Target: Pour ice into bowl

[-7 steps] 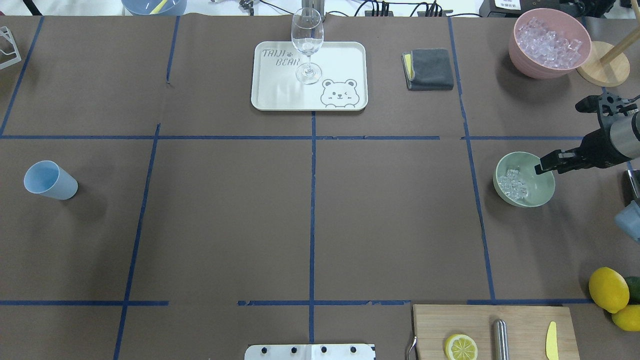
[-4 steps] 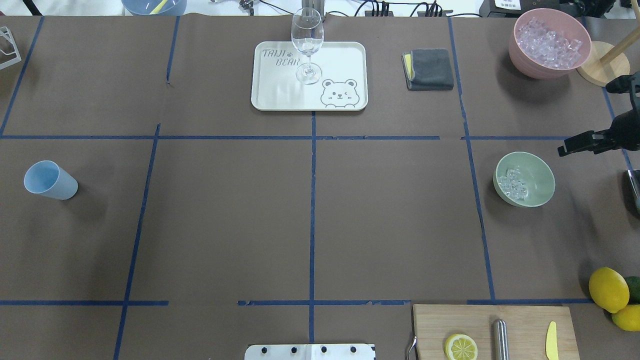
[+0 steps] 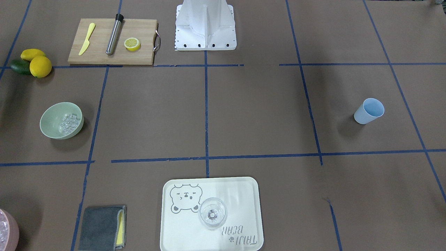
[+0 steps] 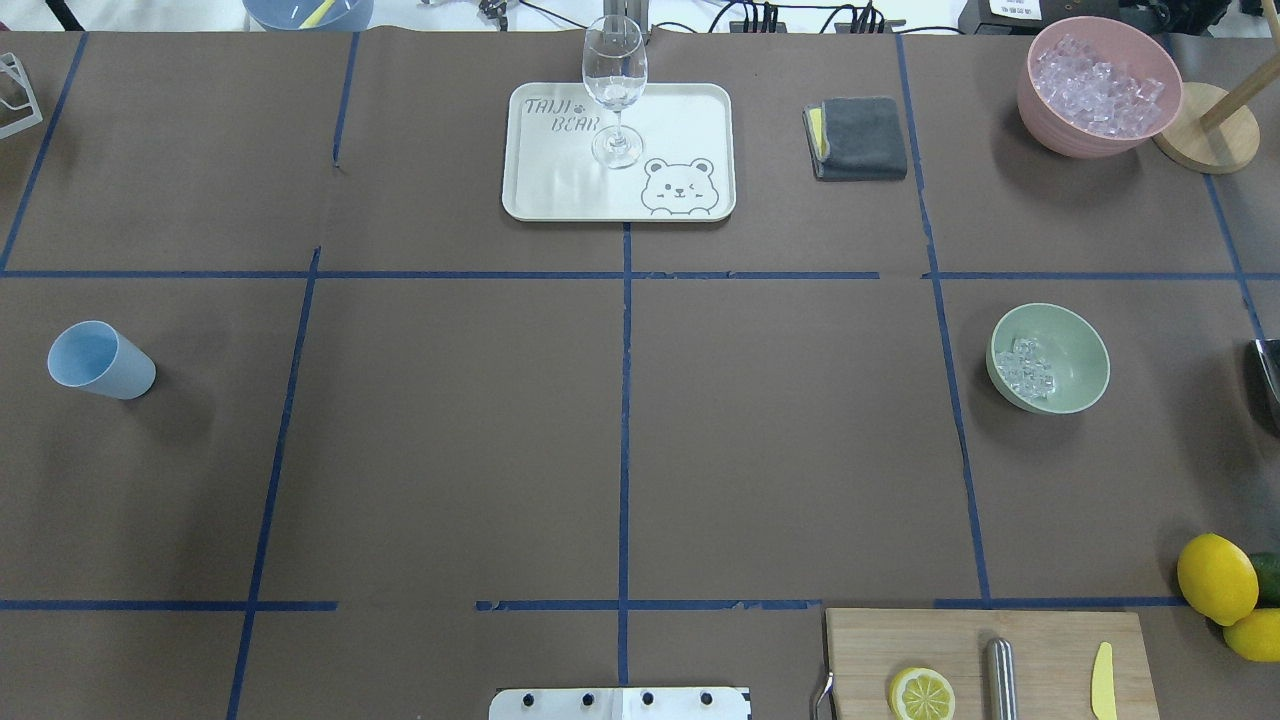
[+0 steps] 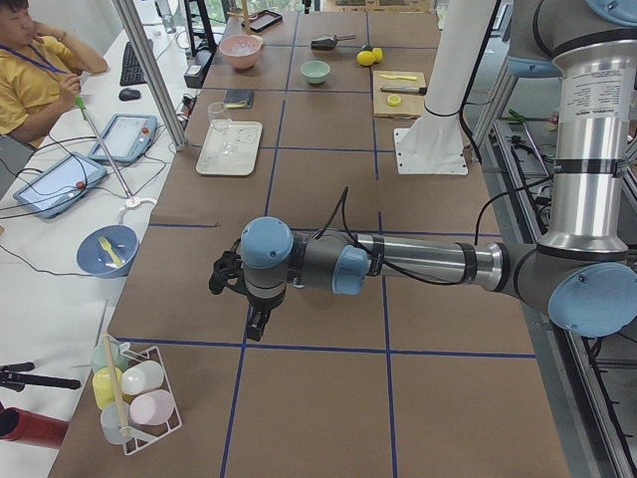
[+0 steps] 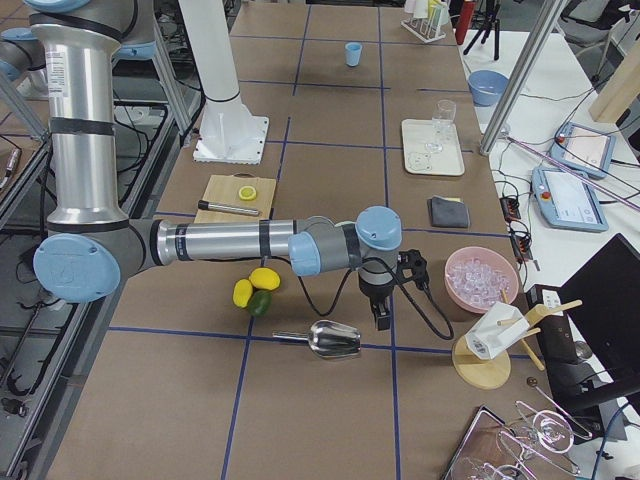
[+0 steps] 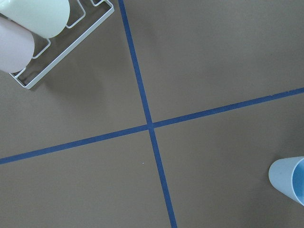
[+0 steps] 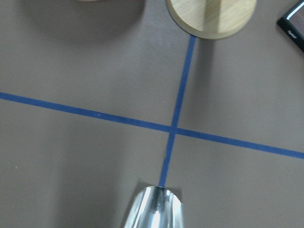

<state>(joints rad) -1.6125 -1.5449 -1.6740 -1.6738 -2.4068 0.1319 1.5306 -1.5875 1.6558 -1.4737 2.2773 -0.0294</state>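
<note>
The sage-green bowl [image 4: 1070,345] stands on the right part of the table, also in the front-facing view [image 3: 52,120] and far off in the exterior left view [image 5: 316,71]. A small heap of clear ice [image 4: 1027,367] lies inside it [image 3: 69,122]. Neither gripper shows in the overhead or front-facing view. My right gripper [image 6: 381,318] hangs over the table's right end, near a metal scoop [image 6: 335,340], well away from the bowl. My left gripper [image 5: 255,324] hangs over the table's left end. I cannot tell whether either is open or shut.
A light blue cup [image 4: 100,360] stands at the left. A pink bowl full of ice [image 4: 1098,85], a wooden stand [image 4: 1205,128], a grey cloth [image 4: 860,138], a tray with a wine glass [image 4: 615,90], lemons [image 4: 1216,578] and a cutting board [image 4: 990,660] are also there.
My right arm has pulled back from over the green bowl to the right and left the overhead view. The bowl and its ice have not moved.
</note>
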